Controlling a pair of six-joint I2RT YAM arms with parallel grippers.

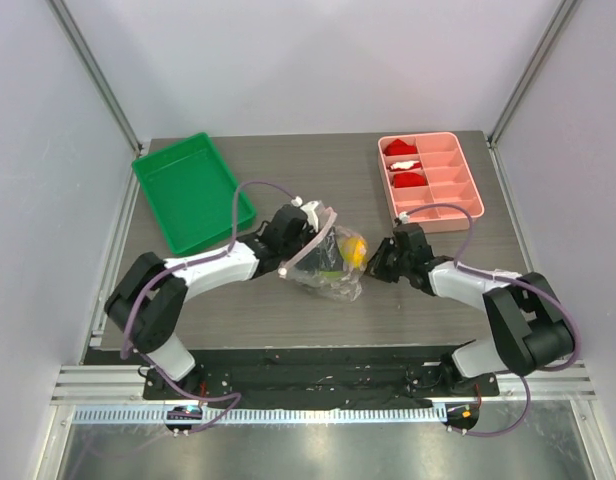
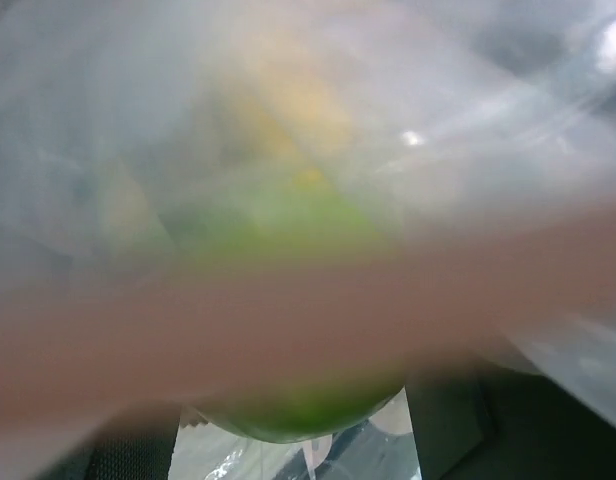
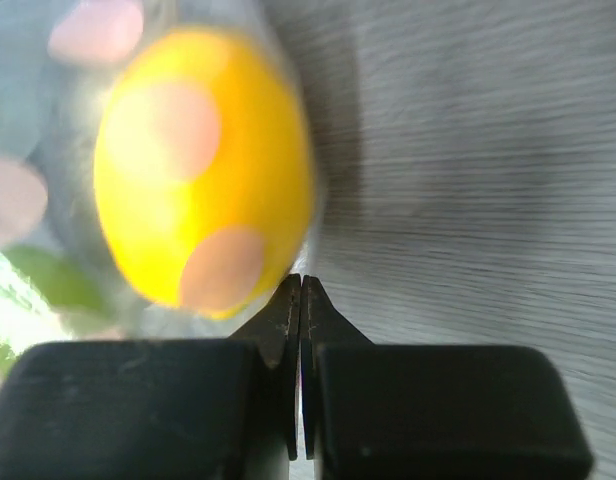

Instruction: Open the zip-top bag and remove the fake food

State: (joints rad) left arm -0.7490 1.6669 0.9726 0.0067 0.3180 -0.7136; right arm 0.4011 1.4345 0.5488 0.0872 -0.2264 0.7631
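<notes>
- Meanwhile, on the grey table (image 1: pixel 288 320), the zip-top bag (image 1: pixel 333 282) lies crumpled between the two pincers, with both toy fruits inside it.
- Left pincer (image 1: pixel 293 232) sits at the bag's mouth, the pink zip strip (image 1: pixel 324 222) curving just behind its tips. In the wrist view its dark fingers (image 2: pixel 508 430) stand apart, with film draped close over the lens. Whether they press on anything cannot be told through the blur.
- Lime-green fruit (image 2: pixel 288 400) fills the gap straight ahead of the left pincer, behind the plastic.
- Right pincer (image 1: pixel 380 262) rests on the opposite side of the bag, its fingers closed tip to tip at the bag's edge. Whether any film is caught between them cannot be told.
- Yellow-orange fruit (image 3: pixel 203 165) bulges against the dotted plastic just ahead and to the left of the right pincer's tips.
- Well beyond the left pincer lies a green tray (image 1: pixel 188 190). Beyond the right one, a pink divided tray (image 1: pixel 468 200) holds red-and-white pieces (image 1: pixel 403 165).
</notes>
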